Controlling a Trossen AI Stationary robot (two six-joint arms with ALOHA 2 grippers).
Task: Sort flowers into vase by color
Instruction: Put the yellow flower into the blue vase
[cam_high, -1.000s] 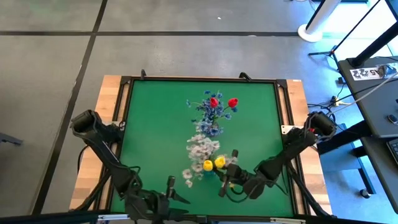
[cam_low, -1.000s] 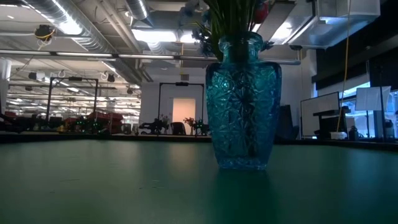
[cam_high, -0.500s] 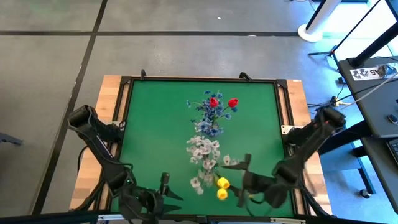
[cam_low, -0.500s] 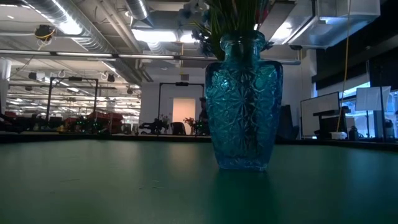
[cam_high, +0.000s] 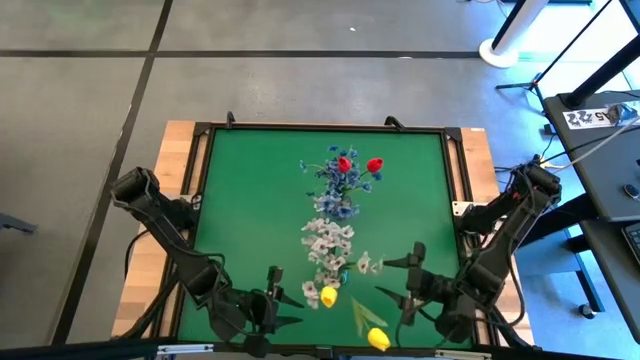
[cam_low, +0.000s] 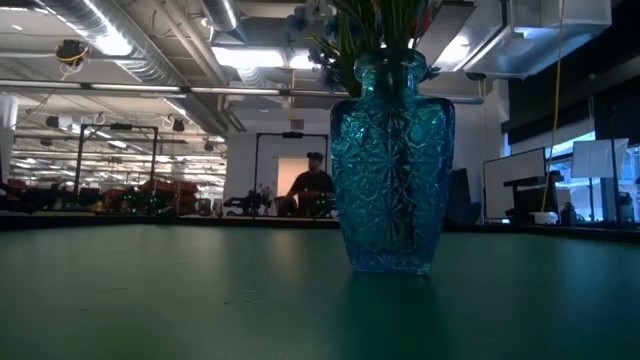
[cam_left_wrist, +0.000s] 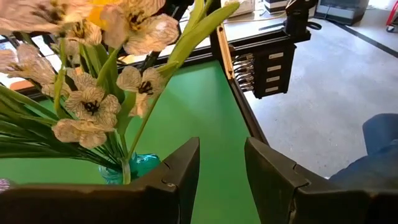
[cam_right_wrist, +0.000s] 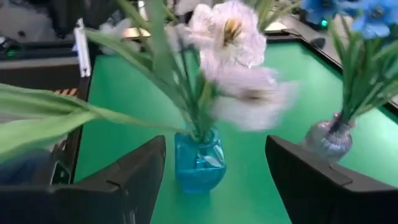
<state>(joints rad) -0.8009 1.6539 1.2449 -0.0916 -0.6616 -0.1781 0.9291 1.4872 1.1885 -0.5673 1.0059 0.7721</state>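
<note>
Right tool (cam_high: 398, 291) sits at the near right part of the green bench (cam_high: 250, 200), fingers spread wide apart. In the right wrist view the gap between its fingers (cam_right_wrist: 130, 180) is empty; nothing gripped.

Left tool (cam_high: 272, 302) is near the bench's front edge, left of centre, fingers parted with a narrow gap, also holding nothing (left wrist view, fingers (cam_left_wrist: 171, 177)).

Flower layout, high view:
- Far cluster: blue spray (cam_high: 335, 180) with two red blooms (cam_high: 344, 164) and (cam_high: 374, 165) above it, standing in a vase.
- Middle: white spray (cam_high: 327, 240) running toward the front of the bench.
- One yellow bloom (cam_high: 328, 296) at the near end of the white spray, just beside the left tool.
- Second yellow bloom (cam_high: 378, 340) at the very front edge, its green stem angled back toward the white spray. It lies between the two tools, clear of the right tool's fingers. Cannot tell whether it rests on the bench.

Right wrist view: blue glass vase (cam_right_wrist: 199, 158) holds the white blossoms; a second, paler vase (cam_right_wrist: 322, 138) beside it holds the blue ones.

Low view: textured blue vase (cam_low: 392, 170) stands upright on the bench with green stems rising out. A person (cam_low: 312, 185) shows far back in the room.
</note>
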